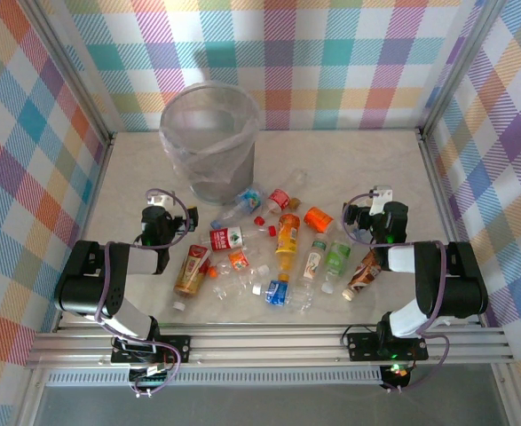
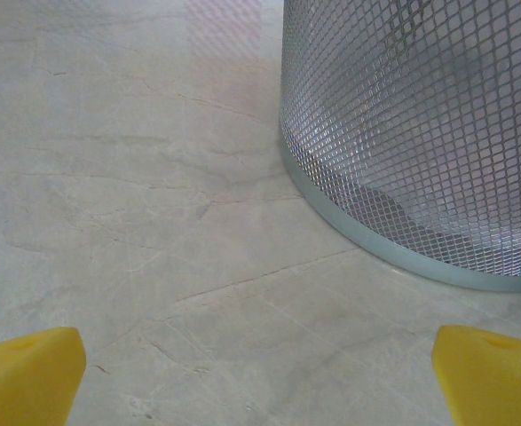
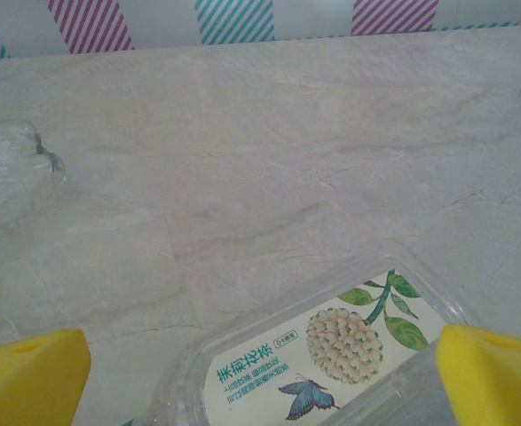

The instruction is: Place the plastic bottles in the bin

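Closing the wide-open right claw (image 3: 260, 377) off-centre could squirt the bottle (image 3: 349, 342) just below it away; left claw (image 2: 260, 382) gapes too.

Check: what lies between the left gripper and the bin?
Bare table, nothing on it; the left wrist view shows it running from the left gripper, jaws open, to the bin.

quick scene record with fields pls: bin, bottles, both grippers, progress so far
bin: grey mesh wastebasket with a clear liner, upright at the far side of the table
plastic bottles: about a dozen, lying scattered between the arms
left gripper: open, empty, facing the bin's base
right gripper: open, clear flower-label bottle right in front of it
progress: no bottle visible in the bin
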`<state>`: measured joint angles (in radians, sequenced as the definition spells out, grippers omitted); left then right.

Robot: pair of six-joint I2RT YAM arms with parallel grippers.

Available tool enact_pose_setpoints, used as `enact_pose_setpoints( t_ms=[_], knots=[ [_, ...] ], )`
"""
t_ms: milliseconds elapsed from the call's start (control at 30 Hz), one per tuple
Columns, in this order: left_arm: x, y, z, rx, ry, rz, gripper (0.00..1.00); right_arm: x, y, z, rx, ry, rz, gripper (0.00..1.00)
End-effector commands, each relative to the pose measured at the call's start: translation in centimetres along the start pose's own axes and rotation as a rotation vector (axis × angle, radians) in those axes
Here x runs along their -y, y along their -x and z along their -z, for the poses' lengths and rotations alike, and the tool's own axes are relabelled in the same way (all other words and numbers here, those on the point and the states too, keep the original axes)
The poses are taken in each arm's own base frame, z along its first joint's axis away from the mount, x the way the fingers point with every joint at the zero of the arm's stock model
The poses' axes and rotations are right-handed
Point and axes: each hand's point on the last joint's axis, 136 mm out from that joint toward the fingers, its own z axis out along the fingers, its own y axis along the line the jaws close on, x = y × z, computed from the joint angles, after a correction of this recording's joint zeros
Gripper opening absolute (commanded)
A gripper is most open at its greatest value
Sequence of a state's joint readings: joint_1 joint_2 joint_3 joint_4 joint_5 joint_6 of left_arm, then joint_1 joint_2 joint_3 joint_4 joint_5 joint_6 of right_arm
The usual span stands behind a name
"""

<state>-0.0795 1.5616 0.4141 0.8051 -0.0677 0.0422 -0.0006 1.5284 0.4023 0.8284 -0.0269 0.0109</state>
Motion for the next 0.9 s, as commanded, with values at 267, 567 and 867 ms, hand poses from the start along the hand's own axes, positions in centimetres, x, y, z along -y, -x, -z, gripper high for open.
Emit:
enact_pose_setpoints(
  t_ms=[267, 567, 867],
  knots=[
    [-0.2, 0.2, -0.2, 0.001, -0.004, 0.001, 1.00, -0.1, 0.3, -0.2, 0.006, 0.001, 0.002, 1.00],
    [-0.2, 0.3, -0.2, 0.003, -0.004, 0.001, 1.00, -0.1, 0.3, -0.2, 0.004, 0.001, 0.002, 1.00],
    [-0.6, 1.4, 1.2, 0.049, 0.016, 0.012, 1.00, 0.1, 0.5, 0.4, 0.034, -0.013, -0.003, 1.00]
  ],
)
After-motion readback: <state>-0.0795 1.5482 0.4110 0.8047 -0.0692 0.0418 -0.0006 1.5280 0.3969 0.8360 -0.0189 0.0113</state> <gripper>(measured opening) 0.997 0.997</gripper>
